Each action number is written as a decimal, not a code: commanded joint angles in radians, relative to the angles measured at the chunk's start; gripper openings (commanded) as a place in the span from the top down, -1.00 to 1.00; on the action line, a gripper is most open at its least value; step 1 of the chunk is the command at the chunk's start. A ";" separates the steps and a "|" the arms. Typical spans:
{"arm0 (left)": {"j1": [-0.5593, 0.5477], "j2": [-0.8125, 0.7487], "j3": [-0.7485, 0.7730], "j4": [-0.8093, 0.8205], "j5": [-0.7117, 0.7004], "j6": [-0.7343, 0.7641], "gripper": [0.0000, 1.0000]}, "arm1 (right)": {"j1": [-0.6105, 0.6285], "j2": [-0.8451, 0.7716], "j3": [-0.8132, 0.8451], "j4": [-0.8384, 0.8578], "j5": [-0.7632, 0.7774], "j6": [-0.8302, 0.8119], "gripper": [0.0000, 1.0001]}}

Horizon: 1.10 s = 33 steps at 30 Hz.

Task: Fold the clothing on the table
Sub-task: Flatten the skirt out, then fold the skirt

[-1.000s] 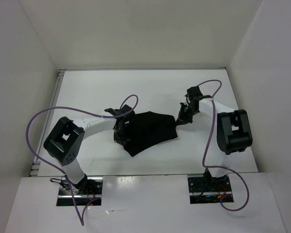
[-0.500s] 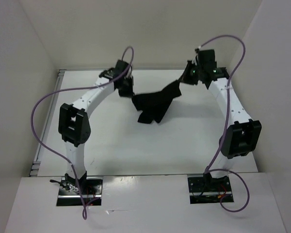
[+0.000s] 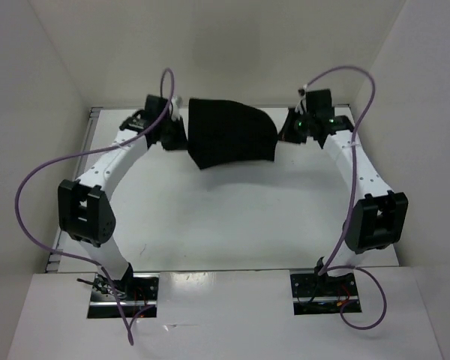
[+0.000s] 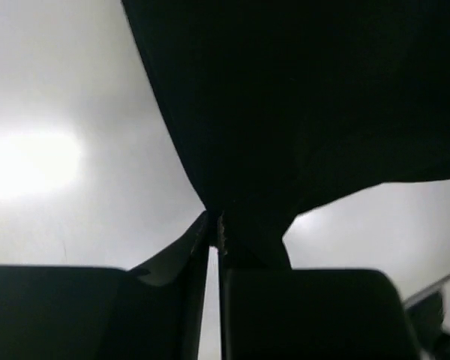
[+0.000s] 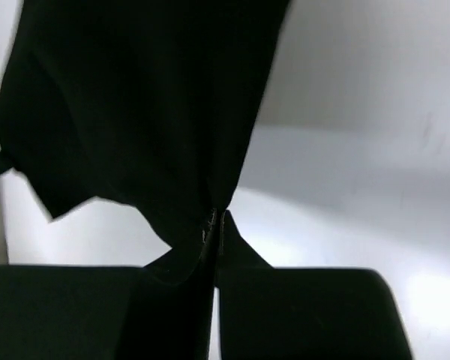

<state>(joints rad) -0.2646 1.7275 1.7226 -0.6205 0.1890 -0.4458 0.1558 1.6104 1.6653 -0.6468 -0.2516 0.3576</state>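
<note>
The clothing [image 3: 231, 133] hangs spread as a broad black sheet at the 12 o'clock end of the counter [image 3: 225, 217], held between the two arms. The left fingers [image 4: 307, 315] pinch its 9 o'clock corner. The right fingers [image 5: 307, 315] are closed on its 3 o'clock corner. In both wrist views the fabric narrows into the fingertips with only a thin slit of light showing there. The upper edge bows loosely toward 12 o'clock, and the lower edge droops toward 6 o'clock. Whether that hem touches the counter cannot be told.

This looks like the spreading step, which opens the garment before any fold is made. The next move probably calls for lowering both corners evenly and drawing them toward 6 o'clock. The piece would then lie flat near the middle, and neither grip should loosen until the fabric rests on the counter.
</note>
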 commanded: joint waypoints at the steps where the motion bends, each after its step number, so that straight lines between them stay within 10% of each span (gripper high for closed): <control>1: -0.001 0.014 -0.304 0.013 0.044 -0.033 0.63 | -0.009 -0.067 -0.264 -0.097 -0.087 0.033 0.95; 3: -0.010 -0.015 -0.513 0.013 0.069 -0.033 0.18 | 0.001 -0.140 -0.416 -0.144 -0.109 0.056 0.86; 5: -0.019 -0.080 -0.624 0.013 0.069 -0.045 -0.03 | 0.013 -0.199 -0.493 -0.219 -0.132 0.076 0.34; 10: -0.019 -0.189 -0.700 -0.008 0.024 -0.054 -0.33 | 0.024 -0.317 -0.481 -0.323 -0.016 0.112 0.27; 19: -0.038 0.003 -0.377 0.001 0.104 -0.030 -0.27 | 0.123 -0.097 -0.377 -0.166 0.029 0.173 0.39; 33: -0.058 -0.082 -0.656 0.001 0.159 -0.039 -0.31 | 0.156 -0.193 -0.645 -0.238 0.120 0.359 0.24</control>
<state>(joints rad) -0.3096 1.7046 1.0889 -0.6048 0.3172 -0.4973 0.3054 1.4796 1.0489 -0.8471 -0.1734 0.6479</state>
